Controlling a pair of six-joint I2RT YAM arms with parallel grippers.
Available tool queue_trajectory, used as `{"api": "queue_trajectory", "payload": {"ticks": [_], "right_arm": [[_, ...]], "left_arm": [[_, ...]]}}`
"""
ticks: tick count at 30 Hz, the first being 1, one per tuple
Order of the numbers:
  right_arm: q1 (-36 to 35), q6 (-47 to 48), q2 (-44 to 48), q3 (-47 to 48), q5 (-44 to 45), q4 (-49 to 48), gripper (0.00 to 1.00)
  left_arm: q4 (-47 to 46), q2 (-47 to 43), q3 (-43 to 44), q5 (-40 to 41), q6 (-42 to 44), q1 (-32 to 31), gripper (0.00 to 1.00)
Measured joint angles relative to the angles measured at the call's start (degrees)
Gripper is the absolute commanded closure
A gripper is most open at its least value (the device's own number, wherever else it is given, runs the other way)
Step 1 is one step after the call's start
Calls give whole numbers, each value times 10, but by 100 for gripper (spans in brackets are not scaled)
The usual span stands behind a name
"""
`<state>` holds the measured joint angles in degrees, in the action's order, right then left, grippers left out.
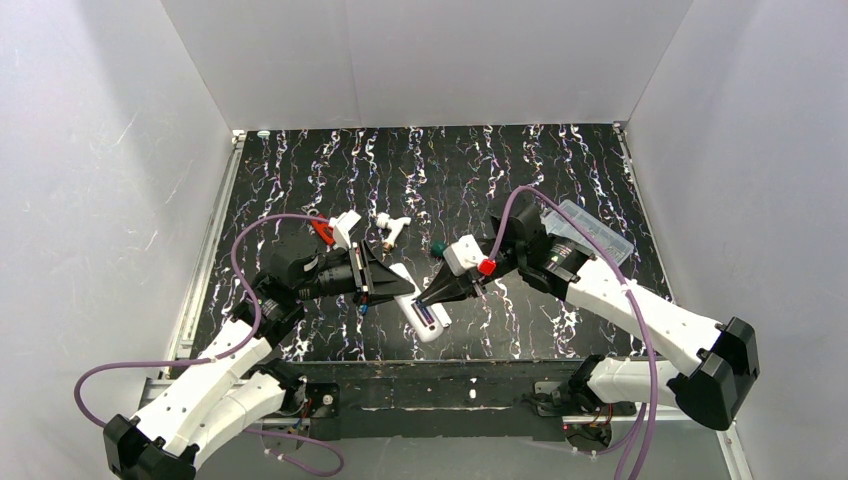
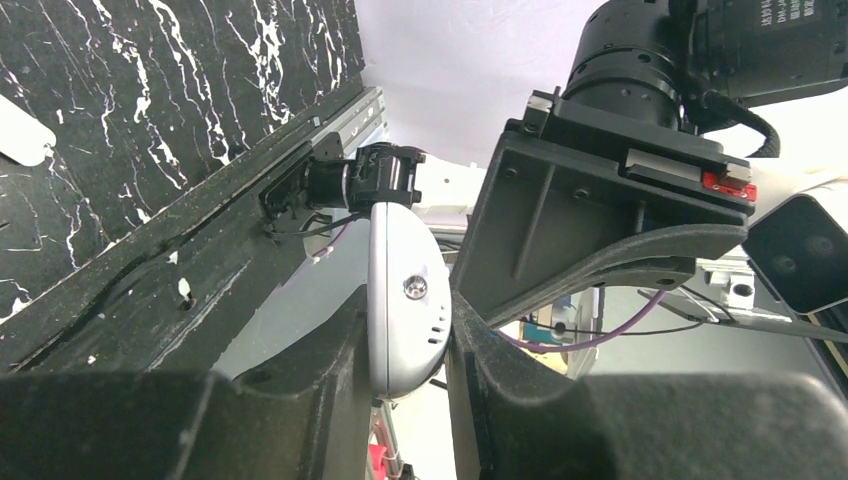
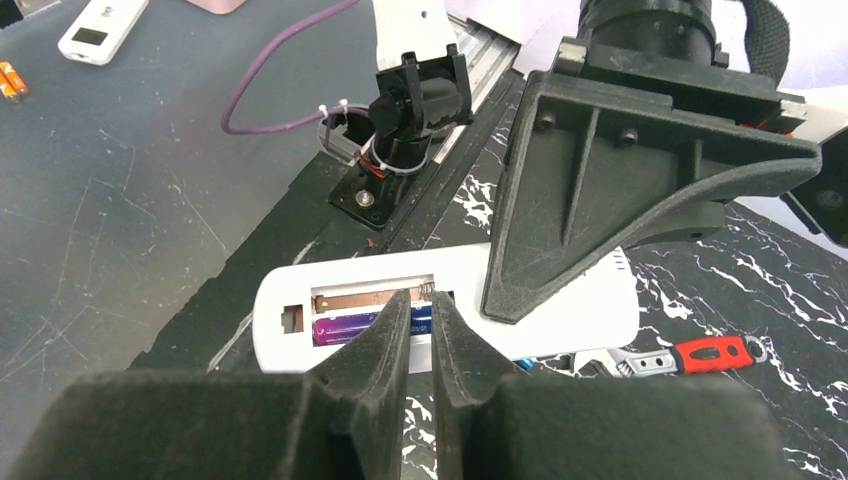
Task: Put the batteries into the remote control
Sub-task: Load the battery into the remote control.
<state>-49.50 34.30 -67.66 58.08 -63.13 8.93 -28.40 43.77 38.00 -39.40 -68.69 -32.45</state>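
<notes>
Honestly, you cannot tell whether the right gripper (image 3: 420, 300) pinches anything. Its fingers stand almost together over the open recess of the remote control (image 3: 590, 325), and their tips cover one end of the purple battery (image 3: 345, 327) lying in it. The left gripper (image 2: 405, 335) is clenched on the remote control's other end, hiding that stretch. White, slim and round-ended, the remote control lies recess up, with a brown strip (image 3: 355, 298) just beside the battery.
</notes>
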Motion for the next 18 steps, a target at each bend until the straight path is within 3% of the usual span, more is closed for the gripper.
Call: {"api": "queue_trajectory", "payload": {"ticks": [11,18], "right_arm": [[-1,66,-3,7,19,41,82],[-2,86,13,2,43,52,75]], "left_arm": [[0,5,0,9,-6,0,100],[-4,8,0,18,-9,1,100]]}}
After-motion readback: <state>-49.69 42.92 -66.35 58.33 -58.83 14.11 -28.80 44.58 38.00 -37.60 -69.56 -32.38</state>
